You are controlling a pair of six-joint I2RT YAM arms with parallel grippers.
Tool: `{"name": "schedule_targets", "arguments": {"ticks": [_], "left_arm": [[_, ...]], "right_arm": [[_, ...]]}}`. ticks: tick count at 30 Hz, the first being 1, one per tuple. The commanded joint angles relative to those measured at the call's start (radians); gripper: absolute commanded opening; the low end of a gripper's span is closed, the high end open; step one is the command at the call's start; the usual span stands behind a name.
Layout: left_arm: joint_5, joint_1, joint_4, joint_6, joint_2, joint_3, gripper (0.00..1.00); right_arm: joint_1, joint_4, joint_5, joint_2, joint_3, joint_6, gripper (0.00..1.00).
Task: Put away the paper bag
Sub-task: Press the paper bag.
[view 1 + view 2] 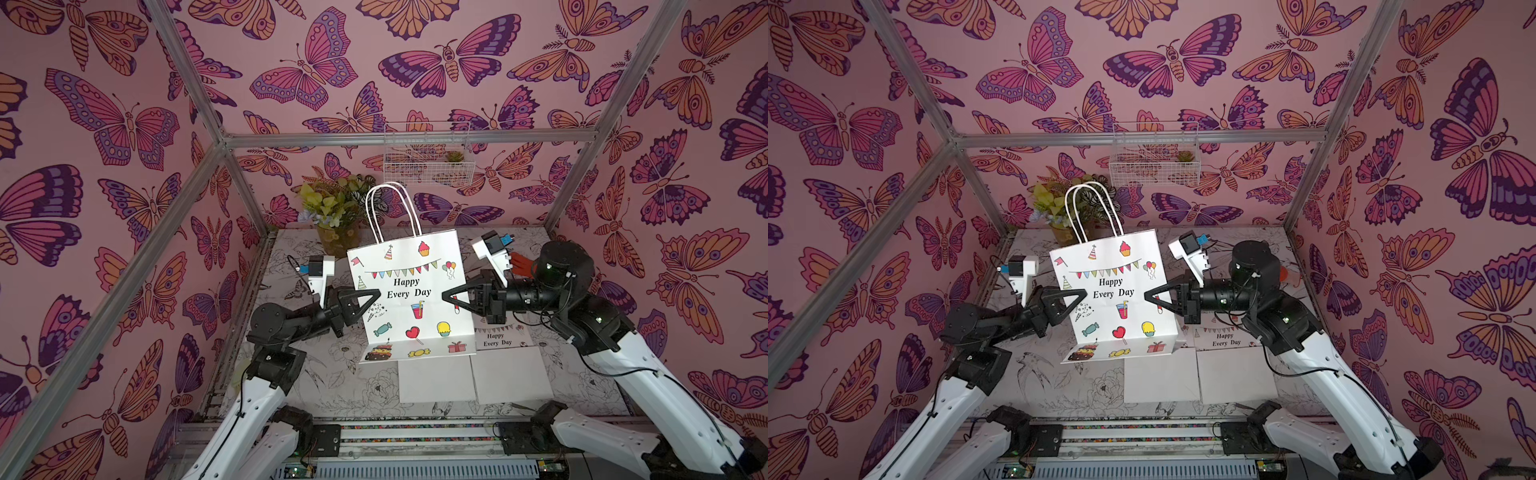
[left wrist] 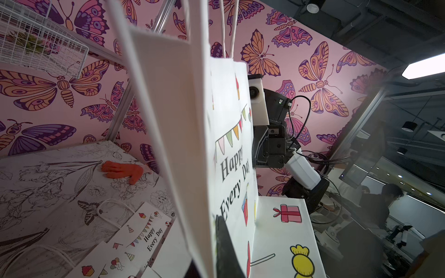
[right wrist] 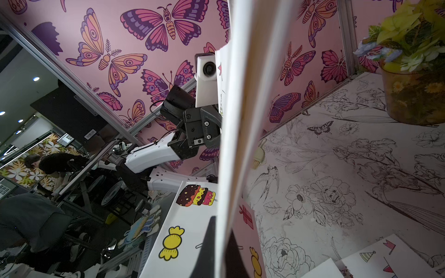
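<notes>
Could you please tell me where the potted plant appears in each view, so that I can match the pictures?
Both top views: the potted plant stands at the back of the table, behind the handles of the held paper bag.
Left wrist: not in it.
Right wrist: the plant stands on the table beyond the bag's edge.
Shared landmark: the paper bag, seen in all four.

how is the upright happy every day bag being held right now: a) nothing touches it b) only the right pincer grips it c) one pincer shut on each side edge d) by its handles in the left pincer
c: the paper bag stands upright between the left pincer and the right pincer, each shut on one side edge.
</notes>
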Motion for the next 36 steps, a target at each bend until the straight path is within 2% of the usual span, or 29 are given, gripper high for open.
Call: {"name": "schedule_targets", "arguments": {"ticks": [1, 2, 3, 4, 7, 11, 13, 15, 17, 18, 19, 20, 23, 25, 31, 34, 36], "left_arm": [[-0.005, 0.001, 0.059, -0.031, -0.007, -0.014, 0.22], [-0.013, 0.001, 0.09, -0.05, -0.004, -0.018, 0.27], [-0.023, 0.001, 0.128, -0.073, -0.002, -0.026, 0.27], [-0.027, 0.001, 0.152, -0.089, 0.0, -0.034, 0.23], [-0.026, 0.001, 0.204, -0.112, 0.009, -0.038, 0.01], [-0.005, 0.0, 0.213, -0.112, 0.024, -0.04, 0.0], [0.013, 0.001, 0.214, -0.109, 0.03, -0.038, 0.0], [0.01, 0.002, 0.202, -0.1, 0.028, -0.041, 0.0], [0.008, 0.003, 0.19, -0.091, 0.029, -0.04, 0.0], [0.008, 0.004, 0.184, -0.088, 0.029, -0.04, 0.0], [0.01, 0.004, 0.181, -0.085, 0.03, -0.041, 0.0], [0.011, 0.005, 0.179, -0.082, 0.033, -0.04, 0.0], [0.012, 0.005, 0.17, -0.083, 0.041, -0.037, 0.0], [0.013, 0.005, 0.17, -0.085, 0.043, -0.037, 0.0], [0.032, 0.005, 0.167, -0.091, 0.047, -0.031, 0.02], [0.004, 0.005, 0.19, -0.107, 0.042, -0.036, 0.28], [-0.023, 0.005, 0.221, -0.128, 0.04, -0.043, 0.35]], "right_arm": [[-0.002, 0.013, 0.004, 0.004, 0.022, -0.021, 0.0], [-0.003, 0.007, 0.01, 0.001, 0.012, -0.024, 0.0], [-0.003, 0.001, 0.015, 0.0, 0.001, -0.027, 0.0], [-0.004, -0.001, 0.019, -0.004, -0.009, -0.03, 0.0], [-0.004, -0.009, 0.029, -0.013, -0.025, -0.038, 0.0], [-0.018, -0.01, 0.019, -0.006, -0.009, -0.035, 0.01], [-0.054, 0.019, -0.018, -0.002, 0.001, -0.003, 0.12], [-0.111, 0.088, -0.076, 0.004, 0.001, 0.063, 0.27], [-0.151, 0.165, -0.124, 0.013, -0.005, 0.127, 0.35], [-0.16, 0.176, -0.139, 0.024, 0.002, 0.136, 0.35], [-0.162, 0.167, -0.148, 0.038, 0.014, 0.131, 0.35], [-0.162, 0.159, -0.163, 0.052, 0.028, 0.126, 0.3], [-0.162, 0.174, -0.193, 0.079, 0.036, 0.141, 0.08], [-0.162, 0.183, -0.195, 0.083, 0.036, 0.144, 0.0], [-0.162, 0.186, -0.197, 0.082, 0.023, 0.137, 0.0], [-0.162, 0.186, -0.198, 0.076, -0.004, 0.135, 0.0], [-0.162, 0.184, -0.197, 0.067, -0.024, 0.133, 0.0]]}}
